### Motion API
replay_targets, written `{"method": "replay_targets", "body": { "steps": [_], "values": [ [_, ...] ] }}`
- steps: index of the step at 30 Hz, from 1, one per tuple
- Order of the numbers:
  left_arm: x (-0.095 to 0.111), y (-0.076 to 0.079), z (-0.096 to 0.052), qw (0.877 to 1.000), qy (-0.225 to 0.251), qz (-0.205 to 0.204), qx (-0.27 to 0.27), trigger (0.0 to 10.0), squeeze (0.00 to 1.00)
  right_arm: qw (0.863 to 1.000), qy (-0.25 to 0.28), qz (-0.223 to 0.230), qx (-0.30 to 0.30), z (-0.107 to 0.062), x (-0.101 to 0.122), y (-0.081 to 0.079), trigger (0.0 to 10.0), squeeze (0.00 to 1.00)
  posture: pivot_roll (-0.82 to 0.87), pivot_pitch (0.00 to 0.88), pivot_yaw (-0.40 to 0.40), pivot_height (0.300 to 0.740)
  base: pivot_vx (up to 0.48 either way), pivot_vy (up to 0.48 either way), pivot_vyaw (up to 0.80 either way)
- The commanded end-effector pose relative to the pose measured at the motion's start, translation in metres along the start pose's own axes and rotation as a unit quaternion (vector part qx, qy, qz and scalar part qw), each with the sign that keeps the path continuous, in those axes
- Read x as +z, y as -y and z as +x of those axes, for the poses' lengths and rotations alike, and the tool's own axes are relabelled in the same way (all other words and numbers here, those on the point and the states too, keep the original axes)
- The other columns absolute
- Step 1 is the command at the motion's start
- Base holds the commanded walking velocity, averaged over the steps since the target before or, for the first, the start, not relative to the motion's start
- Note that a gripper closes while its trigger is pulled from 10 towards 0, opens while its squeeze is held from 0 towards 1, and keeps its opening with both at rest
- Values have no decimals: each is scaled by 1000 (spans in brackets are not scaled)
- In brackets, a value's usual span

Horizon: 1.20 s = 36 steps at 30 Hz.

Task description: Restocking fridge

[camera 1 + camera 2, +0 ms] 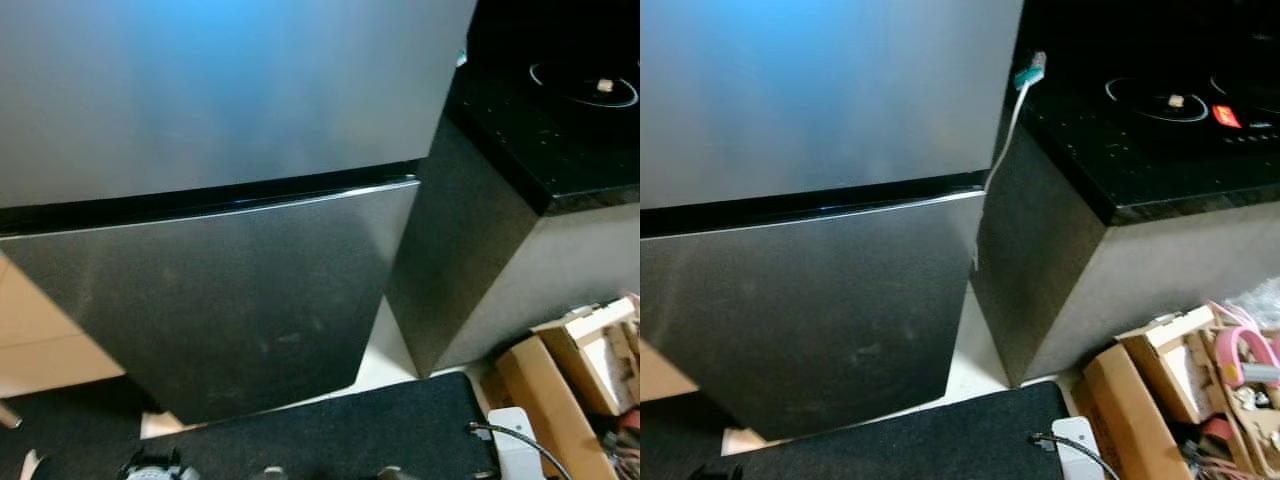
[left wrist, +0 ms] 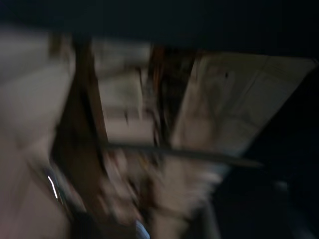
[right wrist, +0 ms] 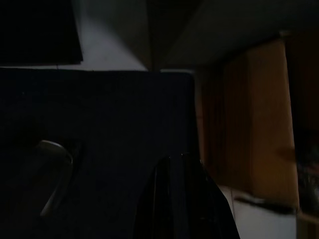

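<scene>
The fridge stands right in front of me with both stainless steel doors closed: the upper door (image 1: 220,90) and the lower door (image 1: 230,300), with a dark gap (image 1: 200,200) between them. No handle can be made out on either door. The right wrist view is very dark; my right gripper (image 3: 182,199) appears as a black shape over the dark floor mat (image 3: 99,124). The left wrist view is heavily blurred, with only pale floor and cardboard shapes to make out.
A black counter with a cooktop (image 1: 1160,110) stands close to the fridge's right side. A white cord with a teal tag (image 1: 1028,72) hangs at its corner. Open cardboard boxes (image 1: 1160,390) lie on the floor at right. A black mat (image 1: 330,430) lies below.
</scene>
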<state>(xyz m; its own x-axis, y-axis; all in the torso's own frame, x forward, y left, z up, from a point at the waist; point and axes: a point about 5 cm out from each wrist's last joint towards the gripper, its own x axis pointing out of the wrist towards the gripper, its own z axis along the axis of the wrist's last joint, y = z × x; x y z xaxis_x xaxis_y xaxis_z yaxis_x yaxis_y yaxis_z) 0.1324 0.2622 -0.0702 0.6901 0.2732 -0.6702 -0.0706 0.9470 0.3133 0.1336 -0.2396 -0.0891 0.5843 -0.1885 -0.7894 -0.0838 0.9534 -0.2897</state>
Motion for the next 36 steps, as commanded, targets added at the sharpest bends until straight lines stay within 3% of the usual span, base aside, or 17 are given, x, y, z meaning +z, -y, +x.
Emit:
{"method": "replay_targets", "body": {
  "steps": [1,36],
  "values": [
    [-9,10,-2,1000,-18,0,-9,10000,0,1000,-8,-3,-2,-1,-4,3,10000,39,2,53,-47,740,0,0,800],
    [-30,8,-4,997,-76,7,-10,10000,0,1000,-16,-14,14,-1,-6,1,10000,71,-4,34,-52,740,0,0,800]
  ]
}}
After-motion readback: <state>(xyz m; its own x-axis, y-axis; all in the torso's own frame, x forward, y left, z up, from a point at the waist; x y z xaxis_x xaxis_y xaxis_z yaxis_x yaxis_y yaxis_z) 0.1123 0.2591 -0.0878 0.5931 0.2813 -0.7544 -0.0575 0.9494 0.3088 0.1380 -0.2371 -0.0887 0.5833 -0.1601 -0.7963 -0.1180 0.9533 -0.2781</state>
